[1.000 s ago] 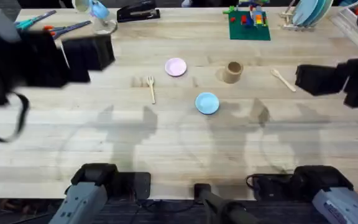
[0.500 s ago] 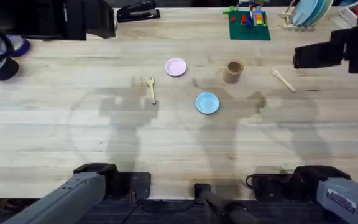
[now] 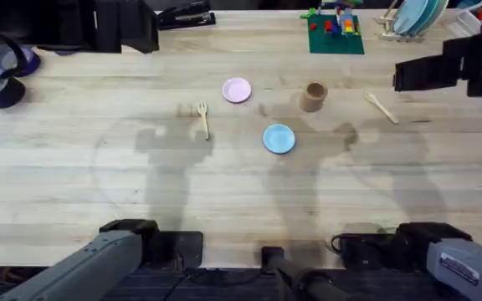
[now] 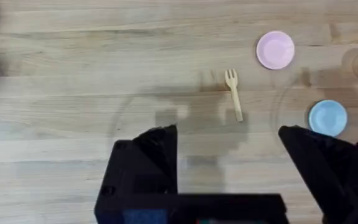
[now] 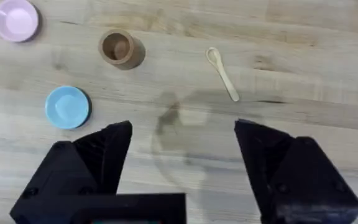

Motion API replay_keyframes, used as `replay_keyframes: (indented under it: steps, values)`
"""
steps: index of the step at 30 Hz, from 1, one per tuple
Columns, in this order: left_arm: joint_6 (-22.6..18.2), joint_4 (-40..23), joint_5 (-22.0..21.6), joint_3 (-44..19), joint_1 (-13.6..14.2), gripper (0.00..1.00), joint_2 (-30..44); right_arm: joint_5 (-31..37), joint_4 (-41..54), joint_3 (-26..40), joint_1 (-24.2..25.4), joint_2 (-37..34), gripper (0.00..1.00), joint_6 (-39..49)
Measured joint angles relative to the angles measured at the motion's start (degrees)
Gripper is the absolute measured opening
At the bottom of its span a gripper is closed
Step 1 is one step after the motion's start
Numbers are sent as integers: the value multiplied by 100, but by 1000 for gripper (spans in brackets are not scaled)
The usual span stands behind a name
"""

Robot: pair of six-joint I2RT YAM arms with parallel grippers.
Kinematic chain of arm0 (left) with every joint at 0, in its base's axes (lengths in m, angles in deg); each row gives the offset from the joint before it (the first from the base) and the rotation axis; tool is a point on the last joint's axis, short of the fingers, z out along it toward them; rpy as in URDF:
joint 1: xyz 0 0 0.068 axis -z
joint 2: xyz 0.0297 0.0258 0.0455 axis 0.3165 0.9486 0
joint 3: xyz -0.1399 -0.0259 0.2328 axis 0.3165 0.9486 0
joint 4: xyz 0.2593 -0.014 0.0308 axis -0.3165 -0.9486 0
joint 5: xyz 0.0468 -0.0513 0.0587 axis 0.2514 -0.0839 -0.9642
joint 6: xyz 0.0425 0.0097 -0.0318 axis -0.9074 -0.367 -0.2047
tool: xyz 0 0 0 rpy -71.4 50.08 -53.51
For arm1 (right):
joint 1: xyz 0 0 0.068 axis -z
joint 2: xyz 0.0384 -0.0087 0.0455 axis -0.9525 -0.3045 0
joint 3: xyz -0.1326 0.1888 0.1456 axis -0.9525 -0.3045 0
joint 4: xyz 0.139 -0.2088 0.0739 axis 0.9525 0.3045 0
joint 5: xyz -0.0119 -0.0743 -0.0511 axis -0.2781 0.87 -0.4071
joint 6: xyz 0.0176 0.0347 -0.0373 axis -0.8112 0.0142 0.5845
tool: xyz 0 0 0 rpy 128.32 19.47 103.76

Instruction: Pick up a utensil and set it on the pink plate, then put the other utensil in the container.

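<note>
— Where are the utensils lying?
— The fork (image 3: 203, 120) is lying on the bench (image 3: 224, 192) near the pink plate (image 3: 237, 89); the spoon (image 3: 382, 107) beside the cup (image 3: 312, 96).
— And the claws?
— The left claw (image 4: 229, 146) and right claw (image 5: 182, 140) are both hanging spread wide, gripping nothing.

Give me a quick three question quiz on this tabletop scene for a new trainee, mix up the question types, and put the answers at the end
1. True or false: the fork already lies on the pink plate.
2. Multiple choice: what lies nearest the spoon? A) the container B) the blue plate C) the fork
3. Fill in: in its wrist view, the left gripper has its fingers ____ and holds nothing.

Key
1. False; the fork lies on the bare table, apart from the plate.
2. A
3. open; the right gripper is open too.
</note>
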Motion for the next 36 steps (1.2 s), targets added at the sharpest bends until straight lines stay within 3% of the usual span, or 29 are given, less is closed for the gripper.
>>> replay_keyframes:
  steps: [10, 18, 21, 22, 23, 36]
  values:
    - [439, -237, 376, -39, 32, 995, 243, 0, -20, 0, 0, 0, 994, 0]
    - [853, -310, 368, -24, 685, 995, 1247, 0, -20, 0, 0, -1, 994, 0]
    - [954, 28, 318, 110, 989, 995, 1516, 0, -20, 0, 0, -1, 995, 0]
    - [1005, 468, 274, 392, 1204, 995, 1673, 0, -21, 0, 0, 0, 995, 0]
    - [1030, 624, 264, 533, 1250, 995, 1712, 0, -20, 0, 0, 0, 994, 0]
    - [1366, 1823, 229, 2179, 1279, 995, 1891, 1, -21, 2, 0, -1, 994, 0]
